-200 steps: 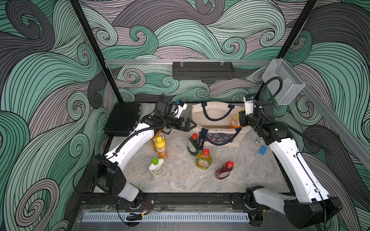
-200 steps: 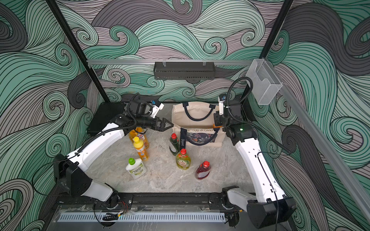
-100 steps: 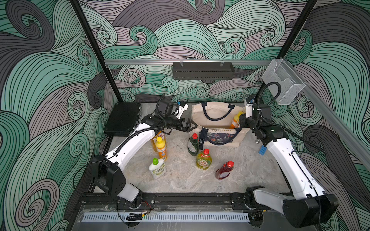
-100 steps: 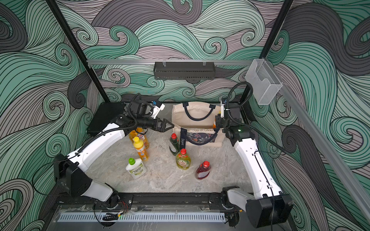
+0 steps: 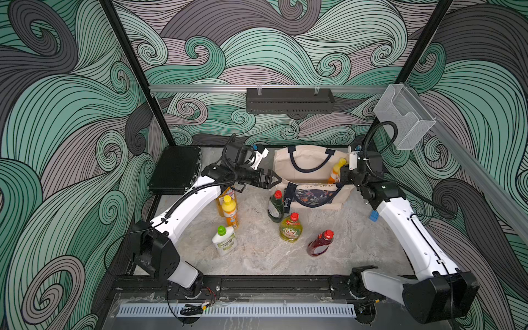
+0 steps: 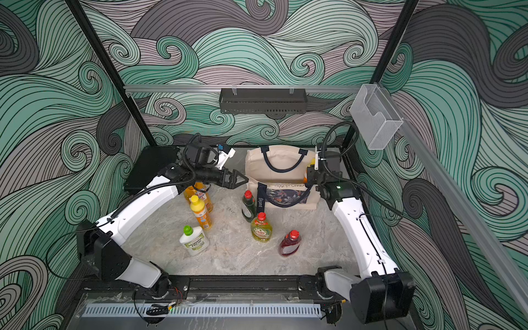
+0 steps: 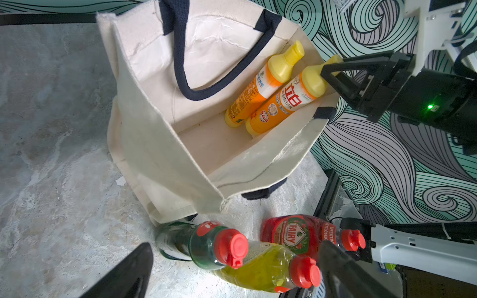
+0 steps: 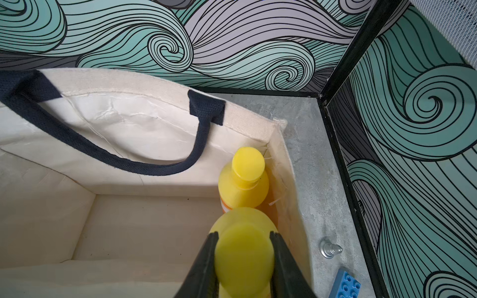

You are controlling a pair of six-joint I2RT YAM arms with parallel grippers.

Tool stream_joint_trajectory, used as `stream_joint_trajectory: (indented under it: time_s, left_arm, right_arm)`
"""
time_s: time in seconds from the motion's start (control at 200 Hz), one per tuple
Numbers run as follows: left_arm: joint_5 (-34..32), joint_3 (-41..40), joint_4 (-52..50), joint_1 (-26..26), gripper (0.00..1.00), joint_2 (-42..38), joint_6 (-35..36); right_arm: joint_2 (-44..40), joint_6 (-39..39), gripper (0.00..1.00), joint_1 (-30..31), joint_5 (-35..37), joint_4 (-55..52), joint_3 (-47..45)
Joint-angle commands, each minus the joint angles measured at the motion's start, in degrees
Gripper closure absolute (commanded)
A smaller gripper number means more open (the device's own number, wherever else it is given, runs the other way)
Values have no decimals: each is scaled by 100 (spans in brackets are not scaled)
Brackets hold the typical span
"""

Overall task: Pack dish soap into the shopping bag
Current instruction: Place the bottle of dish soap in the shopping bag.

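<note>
Right gripper [image 8: 244, 236]: clamps orange bottle [image 7: 284, 103] by cap | axis: leans within shopping bag [image 7: 154, 144], right end | left gripper [image 5: 274, 180]: open, empty

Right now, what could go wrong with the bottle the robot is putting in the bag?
The right end effector pinches the held bottle only at its yellow cap, so it might slip or tip onto the second orange bottle. The navy handle droops into the shopping bag and could snag. The open left end effector hovers near the soft rim and could nudge it.
</note>
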Motion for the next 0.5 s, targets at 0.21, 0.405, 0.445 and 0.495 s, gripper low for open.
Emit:
stream_joint_trajectory:
  time_s: [0.21, 0.405, 0.445, 0.495]
  left_arm:
    - [-59, 83, -135, -39, 1, -91, 123]
    - [-59, 90, -146, -36, 1, -85, 121]
    - [-59, 92, -144, -36, 1, -91, 120]
    - [-66, 89, -144, -41, 1, -87, 120]
  right_arm:
    - [192, 42, 100, -97, 187, 741, -10]
    - [268, 150, 100, -151, 259, 642, -41]
    - [294, 177, 100, -166, 266, 525, -22]
    - [313, 225, 100, -183, 268, 358, 27]
